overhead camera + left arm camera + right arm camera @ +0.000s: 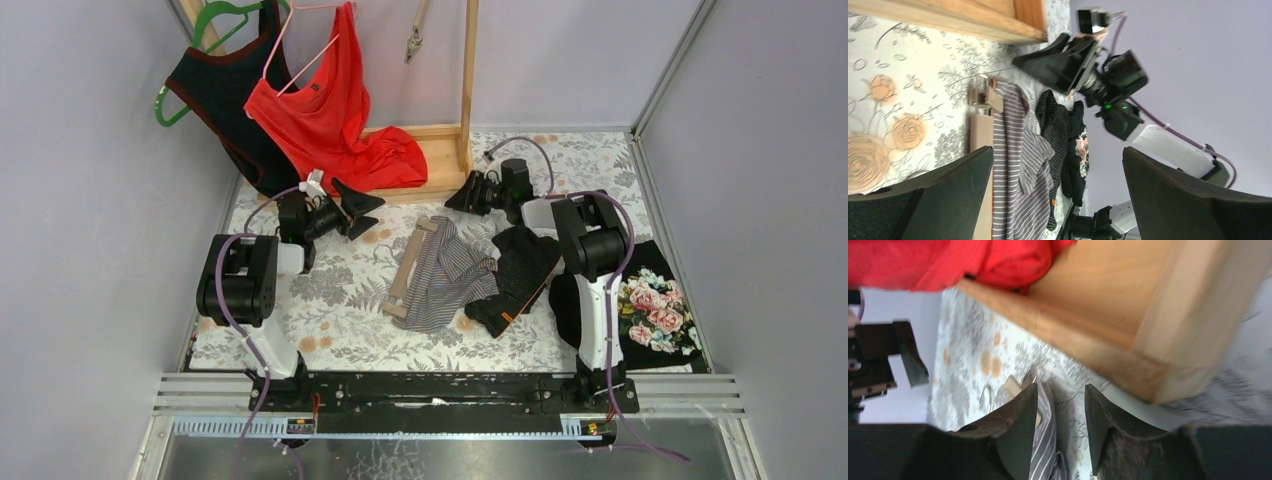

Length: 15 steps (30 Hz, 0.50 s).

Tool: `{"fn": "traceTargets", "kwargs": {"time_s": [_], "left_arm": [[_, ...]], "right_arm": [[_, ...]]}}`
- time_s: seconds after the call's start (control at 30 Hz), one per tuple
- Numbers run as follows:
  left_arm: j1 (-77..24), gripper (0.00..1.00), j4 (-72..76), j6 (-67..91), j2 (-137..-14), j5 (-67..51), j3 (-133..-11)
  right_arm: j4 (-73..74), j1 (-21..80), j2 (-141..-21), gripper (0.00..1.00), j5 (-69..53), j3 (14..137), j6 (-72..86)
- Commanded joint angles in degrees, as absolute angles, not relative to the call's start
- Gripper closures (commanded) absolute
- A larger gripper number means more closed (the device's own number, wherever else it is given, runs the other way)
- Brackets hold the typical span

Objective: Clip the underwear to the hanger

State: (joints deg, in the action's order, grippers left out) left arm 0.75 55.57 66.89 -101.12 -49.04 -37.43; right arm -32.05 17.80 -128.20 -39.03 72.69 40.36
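Note:
The grey striped underwear (442, 275) lies mid-table, its left edge over a flat wooden clip hanger (410, 268). In the left wrist view the underwear (1013, 165) and hanger (981, 129) lie ahead. My left gripper (362, 213) is open and empty, left of the hanger, jaws wide apart (1058, 200). My right gripper (462, 197) is open and empty, hovering just beyond the hanger's far end, near the wooden rack base; in its wrist view the gripper (1060, 427) frames the striped cloth (1045, 440) and a clip (1015, 387).
A wooden rack (440, 150) stands at the back with a red top (335, 110) and dark top (225, 95) on hangers. Black striped underwear (515, 275) and a floral black garment (650, 305) lie at the right. Walls close in on both sides.

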Motion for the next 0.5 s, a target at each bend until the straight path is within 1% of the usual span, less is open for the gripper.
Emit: {"fn": "traceTargets", "kwargs": {"time_s": [0.0, 0.1, 0.23, 0.43, 0.47], "left_arm": [[0.95, 0.0, 47.05, 61.21, -99.83, -45.36, -35.51], [0.93, 0.0, 46.56, 61.43, -100.09, -44.11, -35.08], [0.95, 0.0, 44.74, 61.07, -100.37, -43.0, -35.76], [0.96, 0.0, 40.76, 59.53, -98.39, -40.89, -35.61], [0.93, 0.0, 39.98, 59.24, -97.94, -40.54, -35.59]], "right_arm": [[-23.25, 16.37, -122.05, 0.53, -29.16, 77.45, 30.27], [-18.91, 17.4, -118.24, 0.53, -28.41, 77.29, 27.73], [-7.65, 24.02, -112.04, 0.53, -20.23, 76.86, 22.25], [-6.85, 32.96, -107.6, 0.52, -16.29, 72.03, 28.48], [-7.43, 34.11, -106.9, 0.44, -15.37, 71.1, 29.77]]}}
